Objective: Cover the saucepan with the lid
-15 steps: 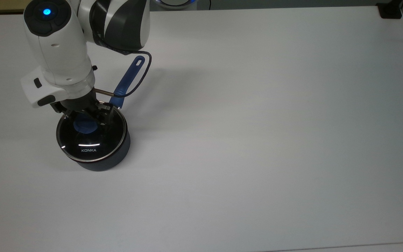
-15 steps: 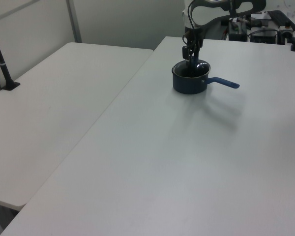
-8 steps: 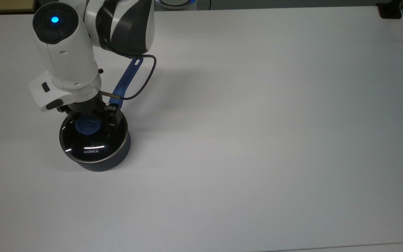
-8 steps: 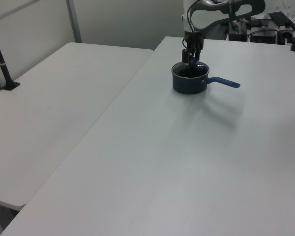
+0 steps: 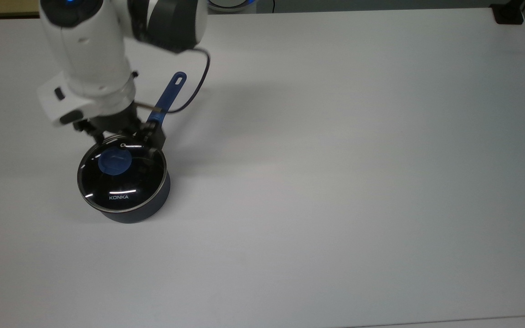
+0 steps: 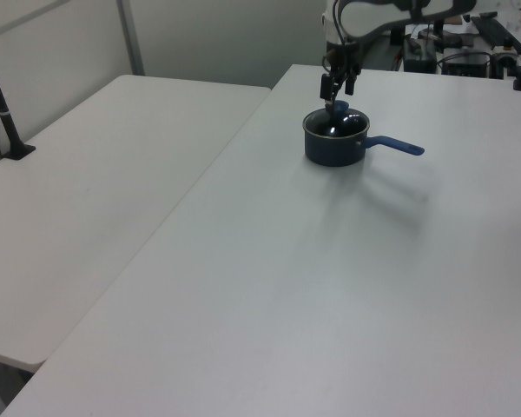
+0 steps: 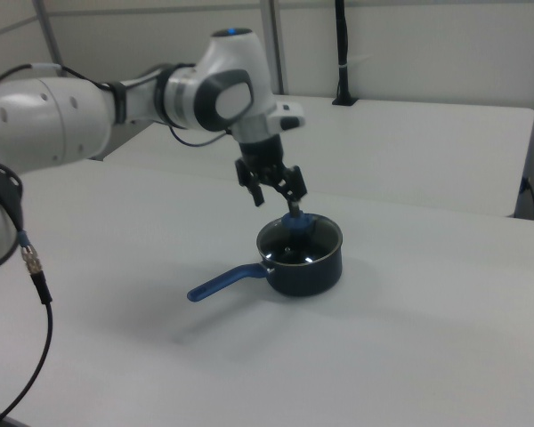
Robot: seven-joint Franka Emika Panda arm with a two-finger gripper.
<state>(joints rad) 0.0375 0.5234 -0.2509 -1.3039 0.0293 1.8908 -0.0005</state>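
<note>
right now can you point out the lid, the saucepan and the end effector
lid (image 5: pixel 128 180), top view, on the glass.
saucepan (image 5: pixel 167 98), top view, on its blue handle.
end effector (image 7: pixel 274 189), right view, midway between the fingertips, above the lid's knob.

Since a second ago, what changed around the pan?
The pincer let go of the lid's blue knob and rose clear of it, drawing back toward the top view's upper edge; its fingers now stand open above the pot. The lid settled flat on the saucepan. Saucepan, its handle and the table stayed as they were.
</note>
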